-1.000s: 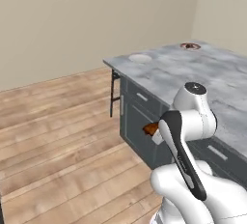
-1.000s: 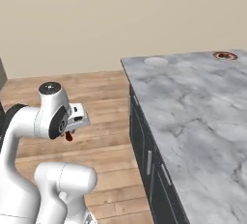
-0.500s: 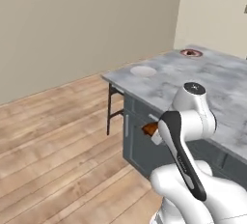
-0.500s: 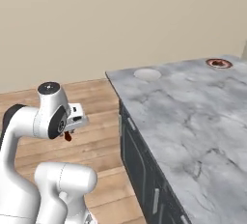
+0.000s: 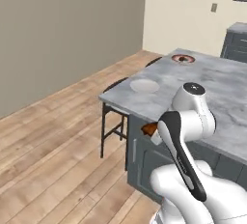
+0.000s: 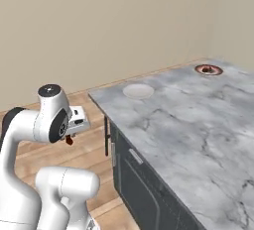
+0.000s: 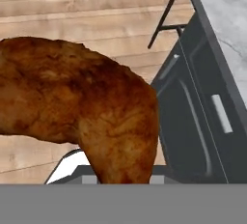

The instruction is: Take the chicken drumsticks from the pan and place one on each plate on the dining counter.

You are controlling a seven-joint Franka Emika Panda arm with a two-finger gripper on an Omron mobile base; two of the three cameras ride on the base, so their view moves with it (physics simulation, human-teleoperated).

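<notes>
Both base views have swung since a sec ago, so the camera moved w/ the base, not the things: dining counter now shows its near corner and more of its dark cabinet front, and the plain whitish plate sits closer and bigger in frame. Arm pose looks the same vs. the base.

Gripper is tucked in close to the robot's body, held in front of the counter's cabinet front, over the wood floor, not over the marble. Jaws are partly open, clamped on a chicken drumstick. In the hand view the drumstick is glossy orange-brown and sits right up against the camera, w/ floor planks and the cabinet front behind it. In the left base view only an orange-brown bit of it pokes out left of the forearm; in the right base view a small dark red-brown bit hangs under the hand.

Whitish plate lies near the counter's corner closest to the stool, bare. Plate w/ reddish-brown rim is farther along the same counter edge, well apart from the first, and has something dark on it, too small to tell what. Can't tell finger contact points, drumstick hides them.
</notes>
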